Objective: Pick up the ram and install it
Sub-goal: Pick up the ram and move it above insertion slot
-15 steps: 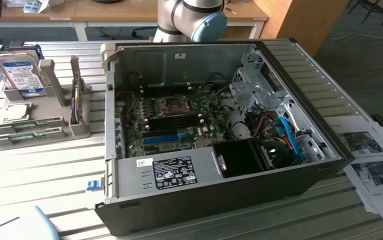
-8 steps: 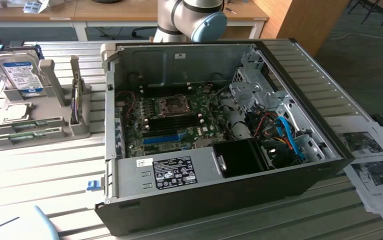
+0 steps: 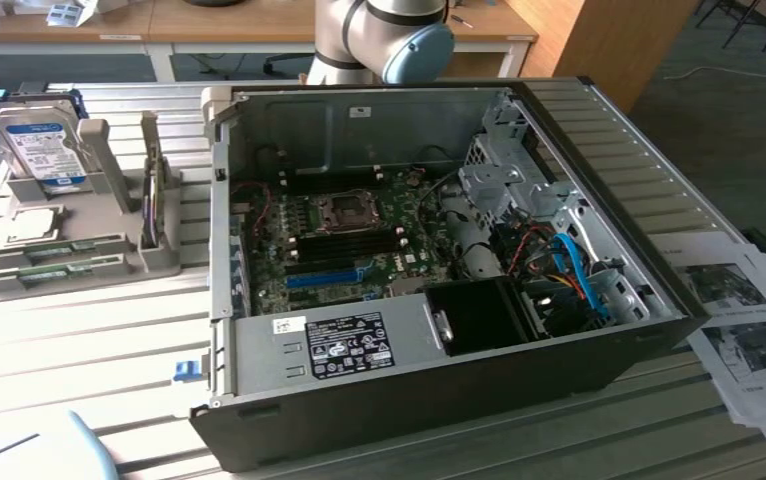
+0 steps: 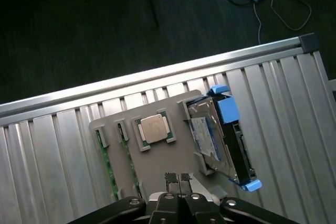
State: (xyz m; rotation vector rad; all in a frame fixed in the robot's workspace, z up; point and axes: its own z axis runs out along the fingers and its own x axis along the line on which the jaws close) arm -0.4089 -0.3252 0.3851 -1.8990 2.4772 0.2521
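Two green ram sticks (image 3: pixel 58 249) lie on edge in slots of a grey holder (image 3: pixel 103 265) on the slatted table, at the exterior view's left. In the wrist view the same ram sticks (image 4: pixel 107 163) show as thin green edges in the grey holder (image 4: pixel 131 150). My gripper (image 4: pixel 177 178) hangs above the holder, shut with its two fingertips pressed together and nothing between them. It is beside the sticks, nearer the middle of the holder, and not touching them. The open computer case (image 3: pixel 597 350) shows the motherboard (image 3: pixel 336 240) with its dark memory slots.
The holder also carries a silver hard drive (image 3: pixel 39 145) with a blue-and-white label (image 4: pixel 202 135) and a square processor chip (image 4: pixel 155 128). A bright-blue slot (image 3: pixel 327 277) sits on the motherboard. Printed papers (image 3: pixel 743 320) lie at the exterior view's right. The arm's base (image 3: pixel 376 40) stands behind the case.
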